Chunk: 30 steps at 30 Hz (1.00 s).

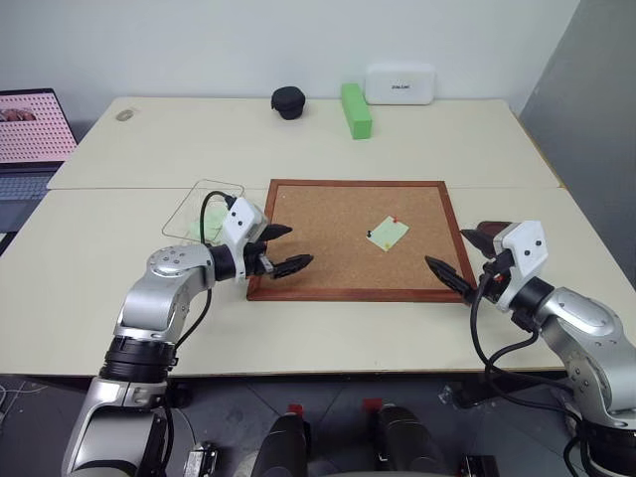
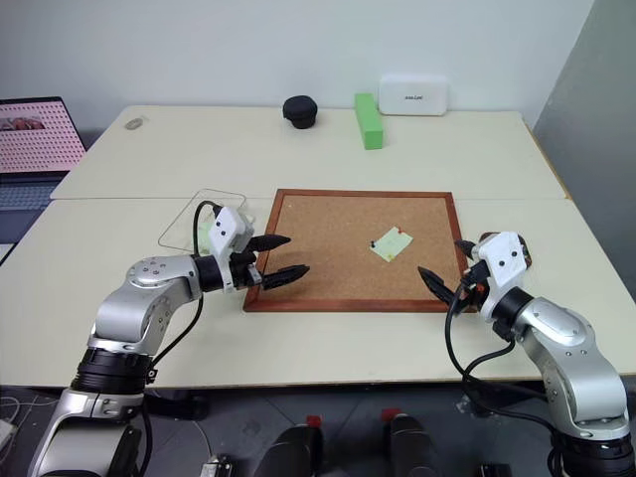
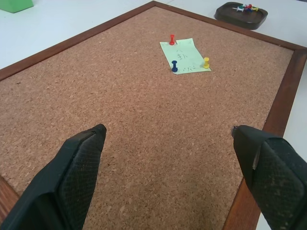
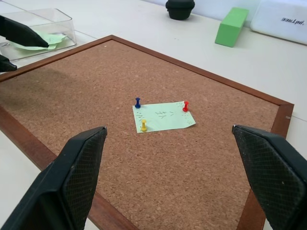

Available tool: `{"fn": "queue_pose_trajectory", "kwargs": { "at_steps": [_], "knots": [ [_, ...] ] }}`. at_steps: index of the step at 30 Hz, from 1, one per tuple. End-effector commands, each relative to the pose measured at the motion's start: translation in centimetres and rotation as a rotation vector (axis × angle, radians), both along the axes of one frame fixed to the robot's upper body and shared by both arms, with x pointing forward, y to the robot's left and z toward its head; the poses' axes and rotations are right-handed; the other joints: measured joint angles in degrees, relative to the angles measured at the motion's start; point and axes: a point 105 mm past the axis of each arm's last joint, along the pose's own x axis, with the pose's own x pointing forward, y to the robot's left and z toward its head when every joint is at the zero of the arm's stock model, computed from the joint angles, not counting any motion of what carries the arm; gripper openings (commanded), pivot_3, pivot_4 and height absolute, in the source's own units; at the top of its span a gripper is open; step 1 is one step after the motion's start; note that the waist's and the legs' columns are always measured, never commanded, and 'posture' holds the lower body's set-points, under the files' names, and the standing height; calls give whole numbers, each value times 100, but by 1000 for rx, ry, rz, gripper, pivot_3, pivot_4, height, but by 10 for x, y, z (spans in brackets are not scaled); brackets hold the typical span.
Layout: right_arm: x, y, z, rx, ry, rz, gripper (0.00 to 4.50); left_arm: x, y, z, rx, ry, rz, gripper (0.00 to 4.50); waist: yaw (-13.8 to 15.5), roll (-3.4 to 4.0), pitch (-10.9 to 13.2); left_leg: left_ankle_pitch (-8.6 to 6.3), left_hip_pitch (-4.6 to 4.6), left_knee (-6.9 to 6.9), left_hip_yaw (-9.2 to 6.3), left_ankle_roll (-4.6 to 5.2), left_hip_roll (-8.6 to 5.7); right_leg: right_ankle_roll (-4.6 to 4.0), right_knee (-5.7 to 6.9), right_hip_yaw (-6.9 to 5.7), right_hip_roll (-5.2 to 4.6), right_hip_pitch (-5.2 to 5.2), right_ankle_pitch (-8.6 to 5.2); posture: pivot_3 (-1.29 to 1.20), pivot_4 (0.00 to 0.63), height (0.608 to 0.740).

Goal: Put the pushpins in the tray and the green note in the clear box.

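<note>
2 pincers: both spread wide, holding nothing
Clear box (image 4: pixel 38 29): on the counter (image 1: pixel 328 149), left of the corkboard (image 1: pixel 328 248), a pale green slip inside
Left pincer (image 1: pixel 282 248): over the corkboard's left edge
Green note (image 4: pixel 163 116): on the corkboard, right of centre
3 pushpins: red (image 4: pixel 185 106), blue (image 4: pixel 137 102), yellow (image 4: pixel 143 125), stuck in the note
Right pincer (image 1: pixel 459 260): at the corkboard's right edge
Tray (image 3: pixel 241 15): just right of the corkboard, pins inside

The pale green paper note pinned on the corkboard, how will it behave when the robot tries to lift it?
The pale green paper note looks thin and floppy, lying flat. Red, blue and yellow pushpins hold it to the wood-framed corkboard, so it would probably tear or resist until they're pulled.
</note>
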Motion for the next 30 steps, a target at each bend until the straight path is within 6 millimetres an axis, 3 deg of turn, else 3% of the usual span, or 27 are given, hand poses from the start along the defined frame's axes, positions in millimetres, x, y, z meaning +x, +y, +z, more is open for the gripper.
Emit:
{"fn": "queue_pose_trajectory", "kwargs": {
  "at_steps": [1, 10, 16, 26, 30],
  "knots": [
    [0, 6, 10, 9, -45, 18, 4439, 1, -3, 13, 26, -65, -28, 4424, 0, 0, 0, 0, 1, 0, 0, 0, 0, 0, 0, 0, 0, 0, 0, 0, 150, 740],
    [3, 0, 7, 4, -63, -34, 4439, 8, -5, 16, 7, -73, 4, 4424, -2, 0, 0, 0, 2, 1, 1, 0, 0, 0, 1, 1, 0, 0, 0, 0, 150, 740],
    [16, -10, -1, -79, -85, -120, 4439, 6, -17, 18, -34, -70, -42, 4424, 0, 0, 0, 0, 1, 1, 1, 0, -1, 1, 1, 1, 0, 0, 1, 0, 150, 740],
    [54, 11, -10, 12, -42, -117, 4500, 21, -46, 2, -62, -76, -66, 2574, -4, 0, 0, 0, 6, 1, 3, 0, -1, 1, 5, 3, 2, 1, 1, 0, 150, 740],
    [82, 27, -13, 23, -17, -136, 4500, 28, -59, -11, -75, -51, -88, 1795, -16, 0, 0, 0, 2, 4, 4, 0, -4, 2, 5, 3, 0, 0, 3, 0, 150, 740]
  ]
}}
